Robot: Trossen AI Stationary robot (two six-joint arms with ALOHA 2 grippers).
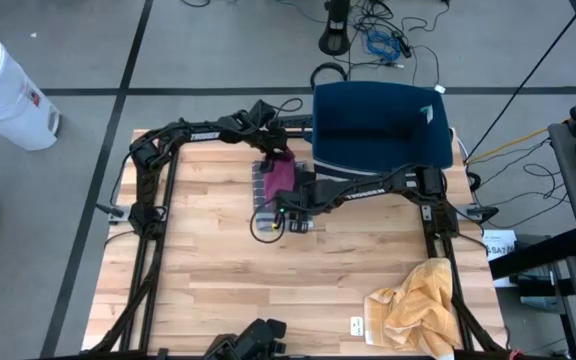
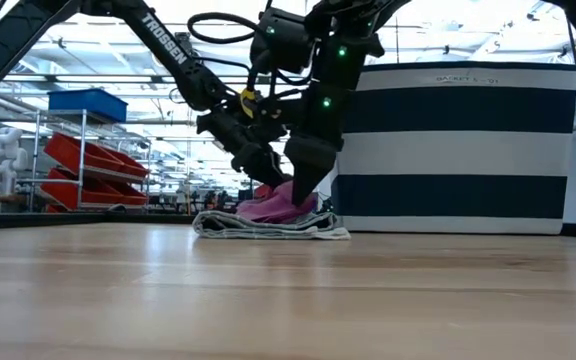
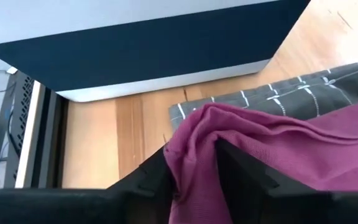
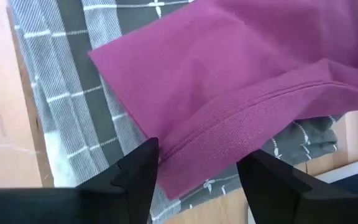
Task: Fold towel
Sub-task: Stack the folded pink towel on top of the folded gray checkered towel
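A magenta towel (image 1: 282, 176) lies crumpled on top of a folded grey checked towel (image 1: 261, 192), which lies flat on the wooden table just to the left of the navy basket and a little in front of it. My left gripper (image 3: 194, 180) comes in slanting from the far left and stands open, with a raised fold of the magenta towel (image 3: 278, 149) between its fingers. From the right, my right gripper (image 4: 197, 180) points down over the towel's near part, open, with its fingers wide apart above the hemmed edge (image 4: 253, 106). In the low view both grippers reach down to the magenta heap (image 2: 278, 207). My left gripper is open around a raised fold of the magenta towel (image 3: 194, 149). The fold fills the gap and lies against the inner sides of both fingers. The fingers slant down from the far left, and the towel rests on the grey towel (image 3: 291, 93). My right gripper stands over the hemmed edge, and I cannot tell whether its fingertips touch it.
A navy and white basket (image 1: 378, 125) stands at the table's far edge, to the right of the towels and a little behind them. A yellow cloth (image 1: 416, 305) lies bunched at the near right corner. Bare wood takes up the table's near left. A white bin (image 1: 3, 90) stands on the floor.
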